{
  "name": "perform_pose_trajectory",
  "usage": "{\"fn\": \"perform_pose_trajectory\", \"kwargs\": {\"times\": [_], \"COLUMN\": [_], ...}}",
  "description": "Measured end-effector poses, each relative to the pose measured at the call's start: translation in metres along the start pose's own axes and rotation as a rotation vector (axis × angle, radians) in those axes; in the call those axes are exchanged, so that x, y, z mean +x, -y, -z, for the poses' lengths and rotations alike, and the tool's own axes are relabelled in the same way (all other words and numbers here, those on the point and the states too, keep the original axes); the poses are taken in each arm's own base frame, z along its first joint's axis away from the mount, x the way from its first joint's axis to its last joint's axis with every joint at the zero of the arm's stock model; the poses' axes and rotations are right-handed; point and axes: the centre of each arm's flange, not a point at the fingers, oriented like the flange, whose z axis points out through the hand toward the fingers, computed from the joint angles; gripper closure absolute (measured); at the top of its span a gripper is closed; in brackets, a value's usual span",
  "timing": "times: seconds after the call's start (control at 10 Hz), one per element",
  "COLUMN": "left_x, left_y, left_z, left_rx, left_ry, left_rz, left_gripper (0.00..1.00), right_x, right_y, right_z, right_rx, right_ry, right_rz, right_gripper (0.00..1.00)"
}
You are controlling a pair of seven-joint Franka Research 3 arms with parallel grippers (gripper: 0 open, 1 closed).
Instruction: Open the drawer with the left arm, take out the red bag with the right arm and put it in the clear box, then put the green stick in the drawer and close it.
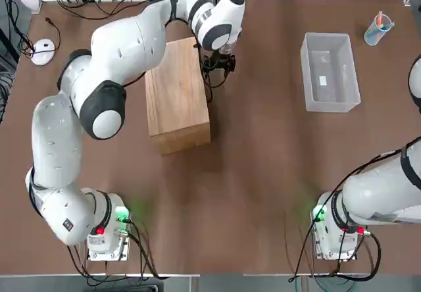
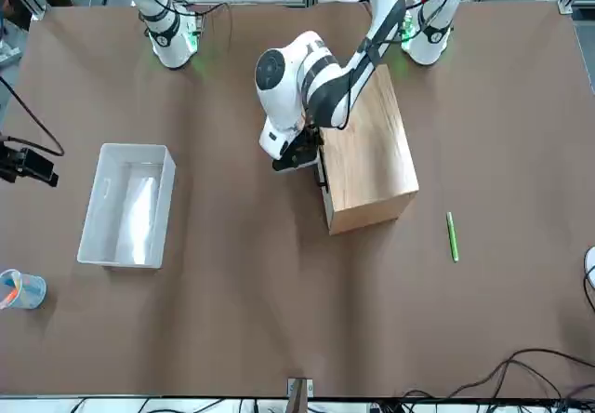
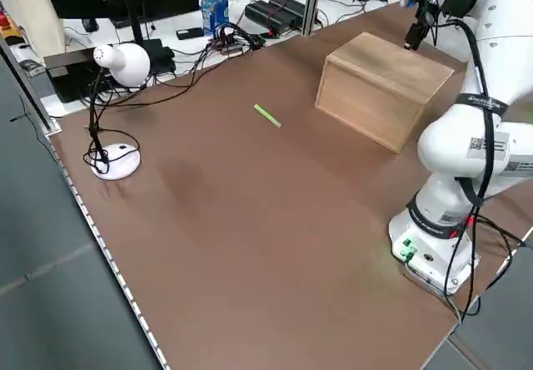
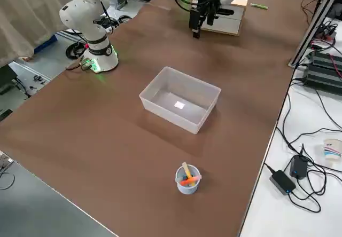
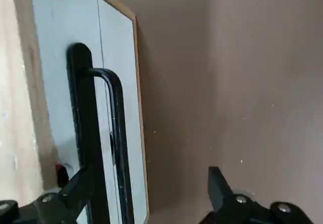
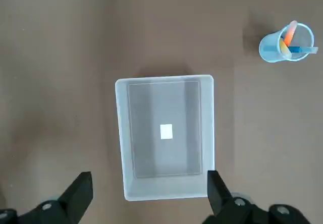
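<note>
The light-wood cabinet stands mid-table, and its drawer is shut. My left gripper hangs open beside the drawer face. In the left wrist view the black bar handle lies between the two fingers, untouched as far as I can see. The green stick lies on the table on the cabinet's other side. The red bag is hidden. The clear box sits empty at the right. My right gripper hovers open high above it, holding nothing.
A small bluish cup with pens stands beyond the clear box at the far right corner. A white desk lamp stands at the table's far left edge. Cables lie along the back edge.
</note>
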Motion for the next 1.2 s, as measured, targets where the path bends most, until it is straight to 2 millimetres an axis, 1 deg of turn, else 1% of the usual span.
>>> {"fn": "perform_pose_trajectory", "kwargs": {"times": [0.2,0.4,0.5,0.7,0.8,0.9,1.0,1.1,1.2], "left_x": [0.0,-0.001,-0.001,0.0,0.0,0.001,0.001,0.0,-0.001], "left_y": [-0.004,-0.006,-0.006,-0.006,-0.006,-0.005,-0.005,-0.005,-0.006], "left_z": [-0.02,-0.02,-0.019,-0.017,-0.02,-0.023,-0.024,-0.024,-0.023], "left_rx": [0.025,0.023,0.023,0.018,0.024,0.031,0.032,0.032,0.031], "left_ry": [0.007,0.004,0.004,0.0,0.003,0.005,0.006,0.006,0.005], "left_rz": [-0.009,-0.012,-0.011,0.005,0.014,0.025,0.034,0.034,0.032], "left_gripper": [0.0,0.0,0.03,0.13,0.31,0.43,0.48,0.63,0.68], "right_x": [0.0,0.001,0.001,0.002,0.002,0.002,0.002,0.003,0.003], "right_y": [-0.001,-0.007,-0.008,-0.007,-0.008,-0.008,-0.008,-0.008,-0.007], "right_z": [0.0,-0.002,-0.003,-0.003,-0.004,-0.005,-0.005,-0.006,-0.006], "right_rx": [0.0,-0.001,-0.001,-0.001,-0.001,-0.001,-0.001,-0.001,-0.001], "right_ry": [0.0,0.003,0.005,0.005,0.006,0.007,0.008,0.009,0.009], "right_rz": [-0.001,-0.011,-0.013,-0.012,-0.012,-0.013,-0.012,-0.012,-0.012], "right_gripper": [0.0,0.0,0.0,0.0,0.0,0.0,0.0,0.0,0.0]}}
